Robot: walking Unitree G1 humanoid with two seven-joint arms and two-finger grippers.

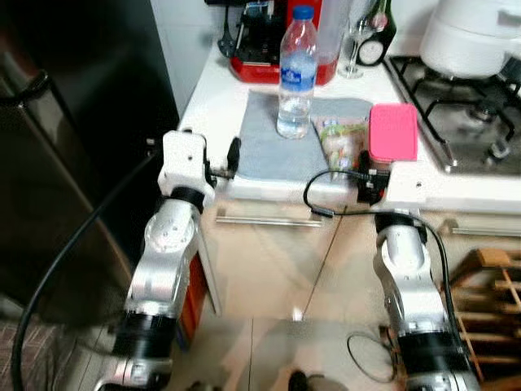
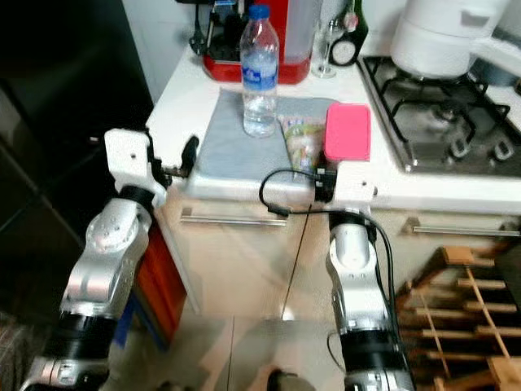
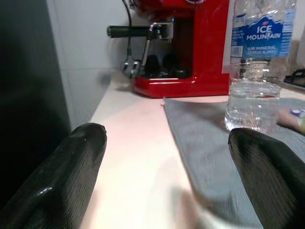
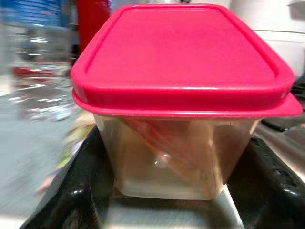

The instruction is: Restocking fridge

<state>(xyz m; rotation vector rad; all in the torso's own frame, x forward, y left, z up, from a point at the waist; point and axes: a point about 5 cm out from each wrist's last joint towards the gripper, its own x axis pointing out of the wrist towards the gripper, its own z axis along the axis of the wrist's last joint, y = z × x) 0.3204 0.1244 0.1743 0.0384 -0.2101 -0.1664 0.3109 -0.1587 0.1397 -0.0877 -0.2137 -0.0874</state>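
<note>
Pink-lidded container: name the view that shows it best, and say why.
Right wrist view: the pink-lidded container sits close up between the right gripper fingers, its clear walls visible. Both eye views show mainly its lid from above.

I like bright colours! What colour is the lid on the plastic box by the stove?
Bright pink lid on the clear rectangular plastic box; right wrist view shows it best.

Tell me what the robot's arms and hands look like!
Both arms are shiny silver with black bands near the bottom and white boxy wrists. A black cable loops by the right wrist. The left gripper and right gripper each have two long, black fingers.
</note>
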